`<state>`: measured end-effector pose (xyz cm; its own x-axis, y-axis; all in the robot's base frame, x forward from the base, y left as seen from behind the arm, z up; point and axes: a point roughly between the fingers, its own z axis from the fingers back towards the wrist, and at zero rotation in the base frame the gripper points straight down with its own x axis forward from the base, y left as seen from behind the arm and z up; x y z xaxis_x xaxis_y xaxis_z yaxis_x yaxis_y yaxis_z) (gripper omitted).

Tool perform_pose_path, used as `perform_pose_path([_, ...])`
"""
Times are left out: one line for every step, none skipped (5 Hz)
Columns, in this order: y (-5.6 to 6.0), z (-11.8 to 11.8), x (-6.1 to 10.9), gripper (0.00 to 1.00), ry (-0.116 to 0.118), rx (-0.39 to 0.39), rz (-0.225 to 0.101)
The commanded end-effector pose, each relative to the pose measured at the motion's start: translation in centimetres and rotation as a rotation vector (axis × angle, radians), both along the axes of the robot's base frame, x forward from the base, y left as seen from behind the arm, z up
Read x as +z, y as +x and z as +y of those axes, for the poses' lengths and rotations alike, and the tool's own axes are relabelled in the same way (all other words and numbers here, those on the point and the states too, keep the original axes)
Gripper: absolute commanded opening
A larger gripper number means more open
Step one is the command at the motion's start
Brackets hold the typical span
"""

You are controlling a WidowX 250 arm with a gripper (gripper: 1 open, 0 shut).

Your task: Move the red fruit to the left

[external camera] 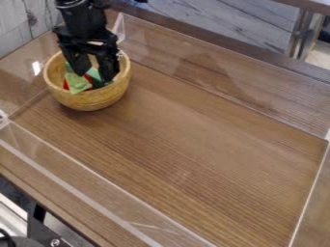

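Observation:
A wooden bowl (103, 99) sits at the far left of the table. Inside it lies the red fruit (93, 76), of which only a small red patch shows, beside a green block (80, 86). My gripper (92, 69) hangs directly over the bowl, pointing down, with its black fingers (73, 66) spread open on either side of the bowl's contents. Nothing is held between them. The arm and fingers hide much of the bowl's inside.
The wooden table (194, 145) is ringed by a low clear plastic wall (77, 178). A grey planked wall stands behind, and a table leg (304, 39) shows at the back right.

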<state>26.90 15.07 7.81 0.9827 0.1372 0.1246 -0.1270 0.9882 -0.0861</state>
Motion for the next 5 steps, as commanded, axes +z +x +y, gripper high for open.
perform_pose_path([1.0,1.6,1.0,1.00,0.032,0.004,-0.042])
perform_pose_path([1.3,2.3,0.4,1.00,0.033,0.007,-0.036])
perform_pose_path([1.6,2.8,-0.1,1.00,0.033,0.011,-0.030])
perform_pose_path([1.8,3.3,-0.6,0.00,0.032,0.012,-0.025])
perform_pose_path([1.9,3.7,-0.6,0.00,0.030,0.016,-0.023])
